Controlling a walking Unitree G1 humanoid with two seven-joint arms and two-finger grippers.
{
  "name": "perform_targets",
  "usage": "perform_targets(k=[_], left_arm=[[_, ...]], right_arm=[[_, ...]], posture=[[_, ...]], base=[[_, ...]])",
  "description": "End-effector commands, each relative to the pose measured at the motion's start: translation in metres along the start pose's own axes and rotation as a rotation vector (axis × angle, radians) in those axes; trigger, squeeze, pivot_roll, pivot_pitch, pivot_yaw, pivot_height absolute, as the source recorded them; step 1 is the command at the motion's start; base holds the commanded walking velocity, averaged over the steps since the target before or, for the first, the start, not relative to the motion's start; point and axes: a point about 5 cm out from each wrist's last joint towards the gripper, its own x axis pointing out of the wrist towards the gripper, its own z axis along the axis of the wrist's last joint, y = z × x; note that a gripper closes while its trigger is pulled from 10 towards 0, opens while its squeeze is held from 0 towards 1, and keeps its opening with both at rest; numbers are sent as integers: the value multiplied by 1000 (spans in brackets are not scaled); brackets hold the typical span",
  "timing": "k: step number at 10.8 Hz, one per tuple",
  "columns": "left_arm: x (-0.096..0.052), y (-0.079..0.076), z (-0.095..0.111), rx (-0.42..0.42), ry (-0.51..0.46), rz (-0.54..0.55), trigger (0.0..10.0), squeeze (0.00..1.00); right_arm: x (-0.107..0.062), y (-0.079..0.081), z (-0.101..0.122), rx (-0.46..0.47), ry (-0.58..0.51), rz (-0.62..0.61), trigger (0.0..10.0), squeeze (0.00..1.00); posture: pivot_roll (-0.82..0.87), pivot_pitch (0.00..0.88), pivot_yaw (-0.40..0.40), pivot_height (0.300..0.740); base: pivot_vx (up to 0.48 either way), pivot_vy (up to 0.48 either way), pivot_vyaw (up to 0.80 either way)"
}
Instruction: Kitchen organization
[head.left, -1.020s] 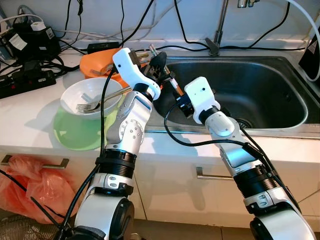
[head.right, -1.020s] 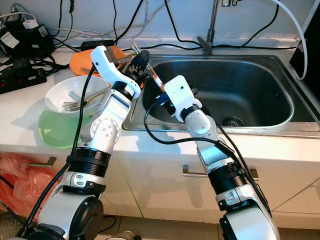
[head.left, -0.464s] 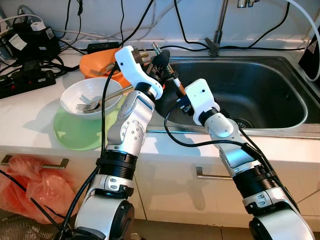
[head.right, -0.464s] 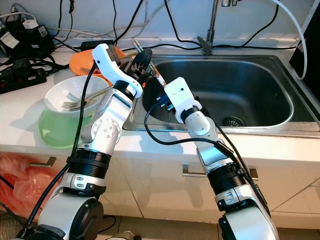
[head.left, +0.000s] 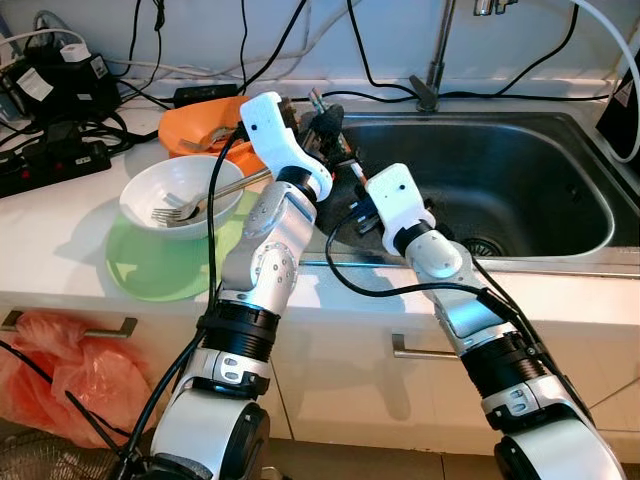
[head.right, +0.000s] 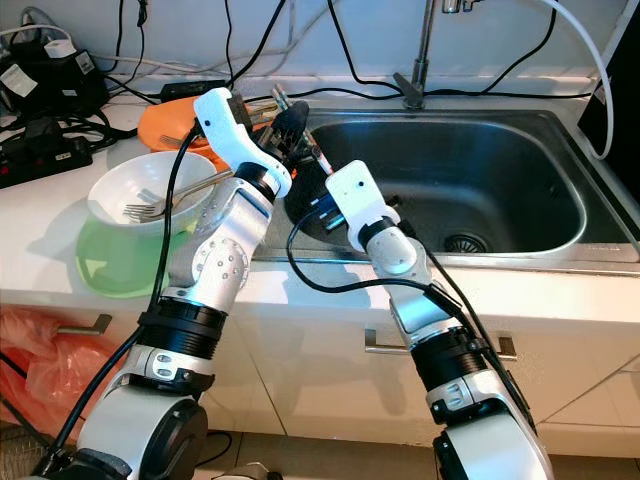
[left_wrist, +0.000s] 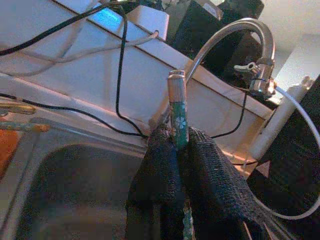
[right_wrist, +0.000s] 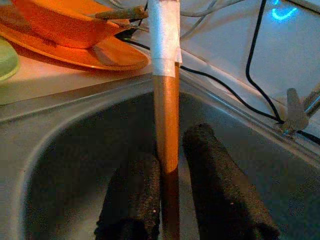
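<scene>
My left gripper (head.left: 325, 125) hovers over the left rim of the steel sink (head.left: 520, 200). It is shut on a thin green-patterned chopstick (left_wrist: 178, 120) with a metal end that juts past its fingertips. Just below it, inside the sink's left side, my right gripper (right_wrist: 170, 150) stands slightly open around the same chopstick's orange lower end, below a white band. That stick (head.left: 352, 172) slants up toward the left gripper. On the counter to the left stand a white bowl (head.left: 150, 190) holding a fork (head.left: 175, 212), a green plate (head.left: 150, 268) under it, and orange dishes (head.left: 195, 125) behind.
A faucet (head.left: 436, 70) rises behind the sink. Black cables and a power strip (head.left: 50, 160) crowd the back left of the counter. A red plastic bag (head.left: 50, 370) hangs by the cabinet drawers below.
The left gripper has shifted slightly right, over the sink rim, with its chopstick. The right gripper has sunk a little.
</scene>
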Motion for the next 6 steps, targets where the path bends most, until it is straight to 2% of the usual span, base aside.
perform_targets(k=[1,5,6], left_arm=[[-4,5,-19,-11,49,100,10000,0],[-5,3,-21,-21,52,79,10000,0],[-5,3,-21,-32,49,67,10000,125]], right_arm=[[-1,-14,2,-11,-16,-67,0,0],[-1,-15,1,-10,-13,-75,0,0],[-1,-15,1,-9,-13,-76,0,0]], posture=[[106,0,70,740],[105,0,72,740],[103,0,73,740]], base=[[0,0,0],[0,0,0],[0,0,0]])
